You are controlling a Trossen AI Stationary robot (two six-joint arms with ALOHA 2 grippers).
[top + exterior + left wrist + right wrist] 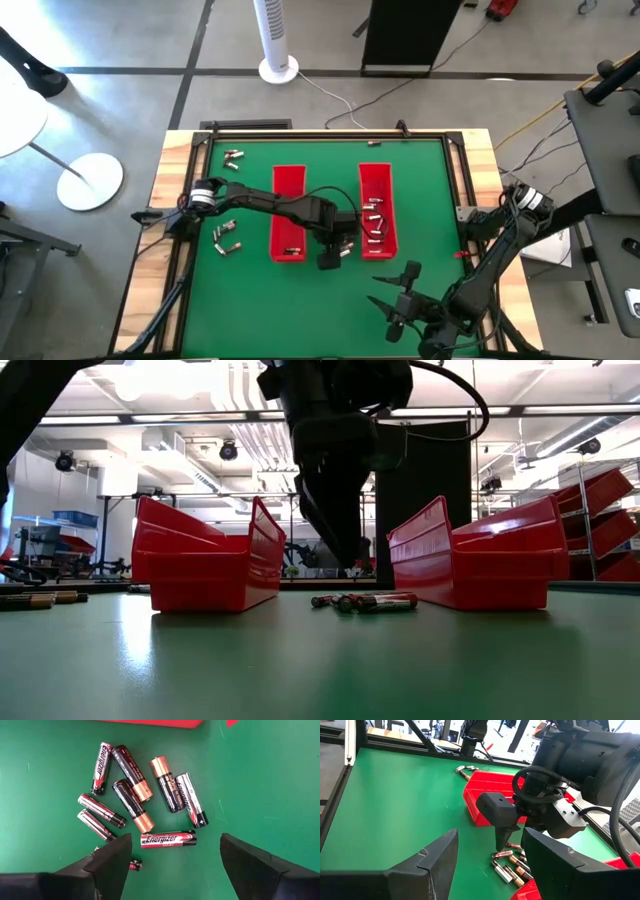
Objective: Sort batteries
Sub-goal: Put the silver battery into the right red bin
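Left gripper (172, 857) poised over loose batteries (142, 795) on green mat (420, 190) between two glossy red plastic trays (288, 215), angular dark jaws spread, holding nothing. Smooth cylinders, silver-black and copper-topped, lying flat. Right gripper (490, 862) raised near the front edge, jaws apart, empty.

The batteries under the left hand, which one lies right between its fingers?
The silver and red Energizer battery, lying crosswise in the gap of the open left hand. The other batteries sit farther out in a loose fan, most pointing away from the fingers.
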